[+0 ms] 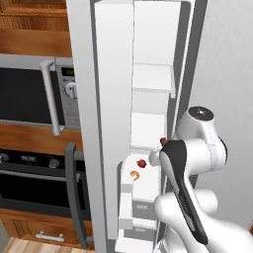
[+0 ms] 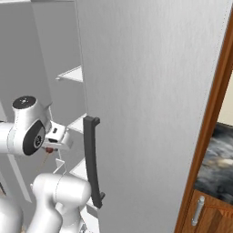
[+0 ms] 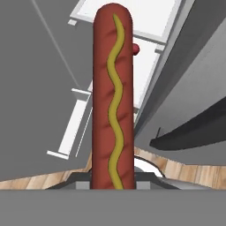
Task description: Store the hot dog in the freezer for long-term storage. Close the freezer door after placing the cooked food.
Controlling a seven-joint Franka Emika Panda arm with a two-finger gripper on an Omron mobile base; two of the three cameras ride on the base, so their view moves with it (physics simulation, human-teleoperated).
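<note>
The hot dog (image 3: 112, 97), reddish-brown with a wavy yellow mustard line, stands up between my gripper's (image 3: 112, 181) jaws, which are shut on its lower end. It points toward the freezer's white shelves (image 3: 145, 22). From the left base view the freezer (image 1: 150, 128) stands open, and the hot dog's tip (image 1: 163, 142) shows just past my wrist at the level of a middle shelf. The freezer door (image 1: 106, 123) is swung wide, with its white inner side facing the arm. In the right base view the gripper (image 2: 51, 146) sits in front of the shelves (image 2: 73, 73).
A small red bit (image 1: 141, 163) and an orange curved bit (image 1: 134, 175) lie on a low white shelf. The closed right fridge door (image 2: 150, 113) with its dark bar handle (image 2: 92, 159) is close beside the arm. A microwave (image 1: 29, 94) and oven (image 1: 34, 183) stand left of the door.
</note>
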